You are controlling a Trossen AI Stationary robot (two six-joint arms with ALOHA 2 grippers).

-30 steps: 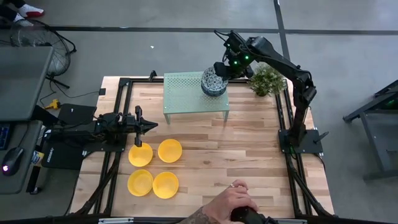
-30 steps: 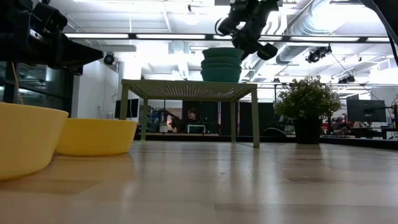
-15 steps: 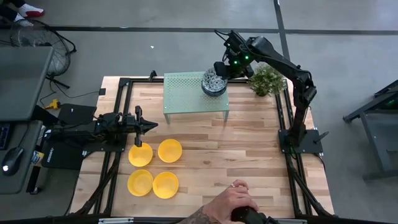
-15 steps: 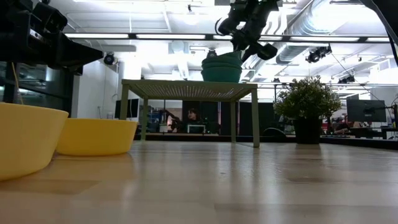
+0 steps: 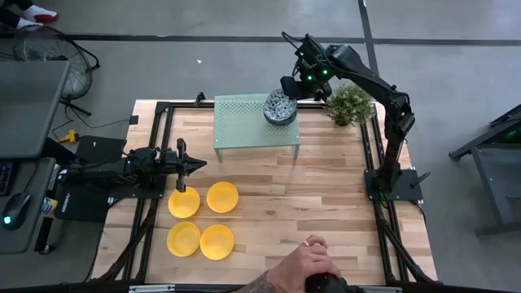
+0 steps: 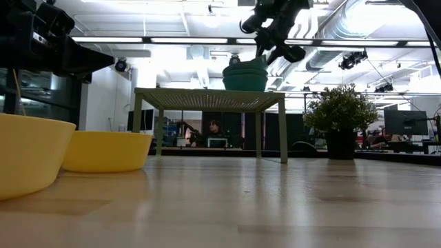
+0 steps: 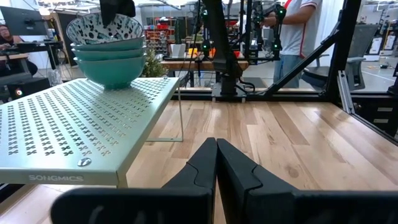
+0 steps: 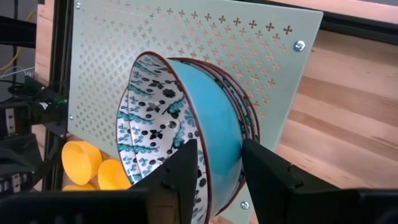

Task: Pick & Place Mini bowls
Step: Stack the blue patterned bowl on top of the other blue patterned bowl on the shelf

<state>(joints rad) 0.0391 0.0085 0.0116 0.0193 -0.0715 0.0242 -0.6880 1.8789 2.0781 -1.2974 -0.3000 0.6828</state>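
A person's hand (image 5: 305, 264) rests at the near edge of the wooden table (image 5: 326, 203) in the overhead view. Just beyond it, on the left half of the table, four yellow mini bowls (image 5: 201, 220) sit in a two-by-two cluster, close together, open sides up. In the level view, two of them loom large at the left.

The left arm lies low and roughly horizontal along the left side of the table, reaching inward. Its left tool (image 5: 189, 165) hovers just behind the yellow cluster, and its wrist camera shows the two dark fingers (image 7: 202, 165) pressed together, holding nothing.

Farther back stands the pale green perforated rack (image 5: 244, 122). On its far right corner sits a stack of patterned mini bowls (image 5: 279, 107), blue-grey outside with a dark-on-white pattern inside. The top bowl (image 7: 104, 28) is tipped up on one side, while the bowls under it stay nested and level.

The right arm rises from its base at the right edge of the table, bends at the elbow and stretches back and leftward over the rack. Its right tool (image 8: 217, 165) comes down onto the stack with the fingers (image 8: 183, 171) narrowly apart, straddling the rim of the top bowl, one inside and one outside.

A small potted plant (image 5: 350, 103) stands just right of the rack, beneath the right arm.
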